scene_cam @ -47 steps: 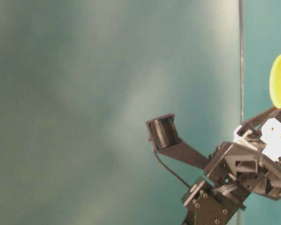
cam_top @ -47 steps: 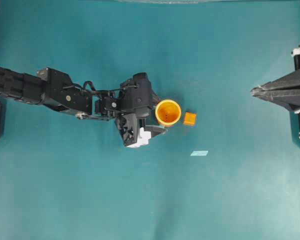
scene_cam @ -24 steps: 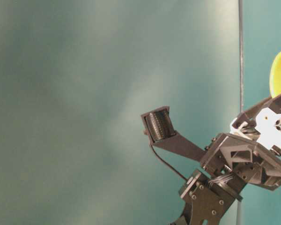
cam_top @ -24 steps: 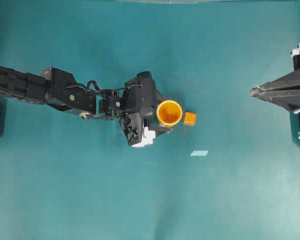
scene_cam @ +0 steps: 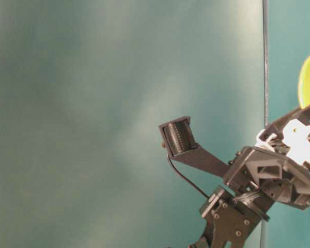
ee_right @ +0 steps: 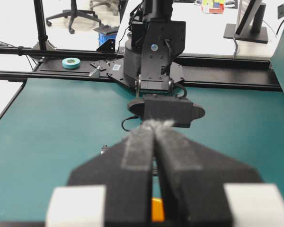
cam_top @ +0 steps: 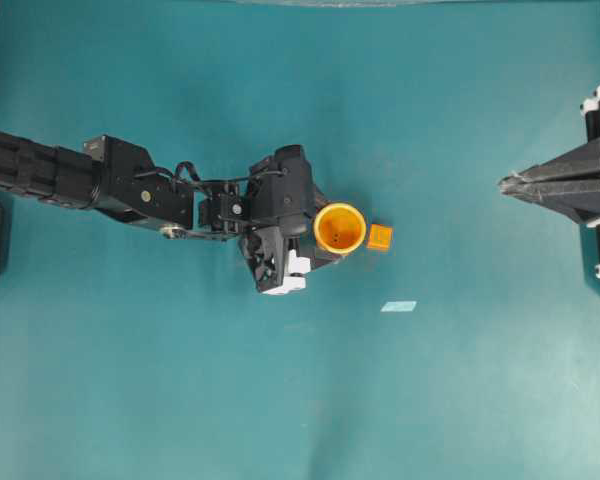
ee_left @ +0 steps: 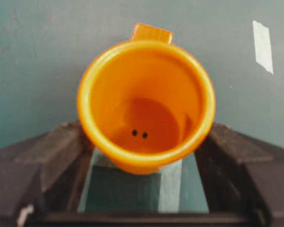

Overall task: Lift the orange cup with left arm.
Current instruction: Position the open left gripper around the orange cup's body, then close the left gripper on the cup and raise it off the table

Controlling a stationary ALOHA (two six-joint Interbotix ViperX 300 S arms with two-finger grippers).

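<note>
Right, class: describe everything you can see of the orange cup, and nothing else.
The cup is small, round and open-topped, smooth orange plastic by its look, with a thick rolled rim. Two dark specks sit on its inner bottom. It stands upright near the middle of the teal table, its mouth facing up. The left tool flanks it, one black finger on each side, seemingly touching its wall. An orange cube lies just beyond it.

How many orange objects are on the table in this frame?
2: the orange cup sits between the left gripper fingers; the small orange cube lies just beyond it, on the side away from the gripper. None seem hidden.
</note>
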